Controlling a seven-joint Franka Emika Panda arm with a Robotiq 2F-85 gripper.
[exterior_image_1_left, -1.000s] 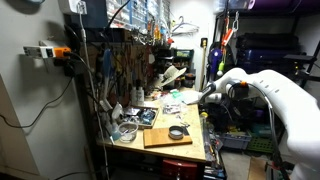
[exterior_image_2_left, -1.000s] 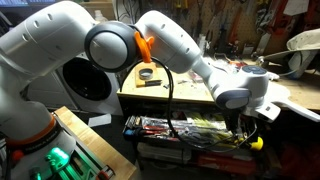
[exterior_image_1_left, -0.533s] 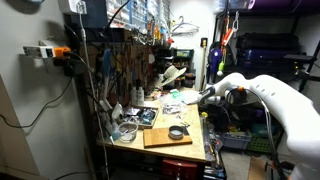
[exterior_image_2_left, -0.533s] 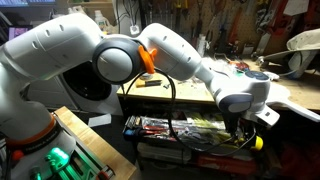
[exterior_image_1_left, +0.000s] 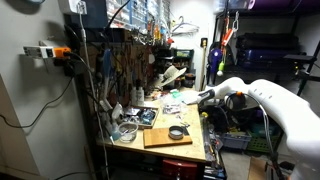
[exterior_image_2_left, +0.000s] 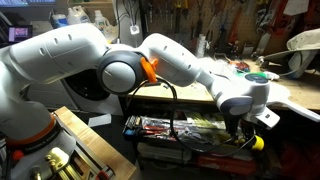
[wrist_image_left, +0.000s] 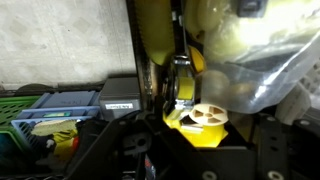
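Note:
My gripper (wrist_image_left: 200, 150) is open, and its dark fingers show at the lower left and lower right of the wrist view. Between them lies a yellow object with a white spoked reel (wrist_image_left: 205, 117) on top, a clear plastic bag (wrist_image_left: 270, 60) beside it. Whether the fingers touch the object I cannot tell. In an exterior view the gripper (exterior_image_1_left: 205, 97) hangs at the near edge of the workbench (exterior_image_1_left: 200, 150). In an exterior view the wrist (exterior_image_2_left: 245, 97) points down at the bench's front and the fingers are hidden.
A wooden board (exterior_image_1_left: 165, 140) with a black tape roll (exterior_image_1_left: 176, 131) lies on the bench, with clutter and a tool wall (exterior_image_1_left: 125, 50) behind. Below the bench is a tray of tools (exterior_image_2_left: 190, 128) with a yellow-handled tool (exterior_image_2_left: 257, 142). Blue and green boxes (wrist_image_left: 60, 105) are beside the gripper.
The arm has shifted a little: the gripper has sunk slightly at the bench edge, and the elbow has sunk lower in the nearer exterior view.

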